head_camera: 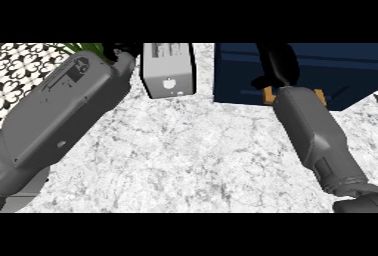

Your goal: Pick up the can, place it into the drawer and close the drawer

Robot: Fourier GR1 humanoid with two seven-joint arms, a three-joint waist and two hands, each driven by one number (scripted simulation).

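Note:
The dark blue drawer [339, 70] fills the top right of the head view. My right hand [275, 62] lies over its left part, fingers stretched straight toward the far edge, with nothing visible in them. The right forearm [314, 135] runs up from the lower right corner. No can shows anywhere; I cannot tell whether it is in the drawer. My left hand [122, 50] is only a small black patch at the top, mostly hidden behind the big grey left forearm [63, 110].
A light grey boxy appliance [168, 70] stands at the back between the two arms. Green leaves [87, 47] and a patterned floor [22, 70] sit at the top left. The marble counter [192, 160] spreads across the middle.

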